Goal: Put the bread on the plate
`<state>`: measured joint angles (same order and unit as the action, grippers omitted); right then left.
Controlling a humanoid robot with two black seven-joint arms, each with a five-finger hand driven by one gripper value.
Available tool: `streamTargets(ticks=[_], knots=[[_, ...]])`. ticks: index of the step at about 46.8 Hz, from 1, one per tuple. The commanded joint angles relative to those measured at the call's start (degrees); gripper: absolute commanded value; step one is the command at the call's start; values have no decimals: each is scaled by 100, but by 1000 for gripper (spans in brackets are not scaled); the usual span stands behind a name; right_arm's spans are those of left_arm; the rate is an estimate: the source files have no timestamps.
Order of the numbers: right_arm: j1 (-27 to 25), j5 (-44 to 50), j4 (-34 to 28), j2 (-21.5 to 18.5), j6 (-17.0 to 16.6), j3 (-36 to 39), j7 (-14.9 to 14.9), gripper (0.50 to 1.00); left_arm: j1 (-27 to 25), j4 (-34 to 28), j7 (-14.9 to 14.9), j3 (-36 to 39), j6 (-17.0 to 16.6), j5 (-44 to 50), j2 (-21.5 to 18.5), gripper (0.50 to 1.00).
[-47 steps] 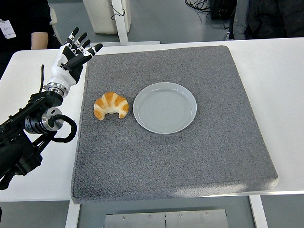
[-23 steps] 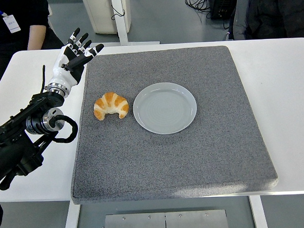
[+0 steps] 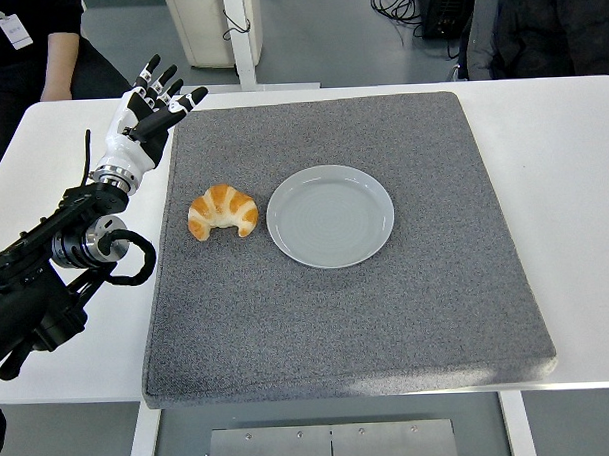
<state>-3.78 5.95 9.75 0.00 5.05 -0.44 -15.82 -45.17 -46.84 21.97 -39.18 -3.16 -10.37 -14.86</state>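
Observation:
A golden croissant [image 3: 223, 211] lies on the grey mat [image 3: 348, 317], just left of an empty pale grey plate [image 3: 330, 215]; the two are close but apart. My left hand [image 3: 152, 105] is raised over the mat's far left corner, well behind the croissant, with its black-and-white fingers [image 3: 185, 100] spread and holding nothing. Its black forearm runs down to the picture's left edge. The right arm does not show.
The mat covers most of the white table [image 3: 573, 179]. A person in dark clothes stands at the top left [image 3: 38, 42], another at the top right [image 3: 548, 24]. A white post [image 3: 243, 40] stands behind the table.
My left hand has stayed almost still. The person at the top left has shifted a little further back and left.

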Motion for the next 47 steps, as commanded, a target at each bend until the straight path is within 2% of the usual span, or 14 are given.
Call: streamTargets(ticks=[1,34,47], knots=[[0,-6,-8,0,-4,0,0,1000,0,0,0,-2,0,0,1,972],[-9,2,-17,0,-4,0,0,1000,-71,0,-26,15,0,-9,1,971],[-9,2,-9,0,-4,0,0,1000,-220,-44,-193,7,0,-17,-8,968]])
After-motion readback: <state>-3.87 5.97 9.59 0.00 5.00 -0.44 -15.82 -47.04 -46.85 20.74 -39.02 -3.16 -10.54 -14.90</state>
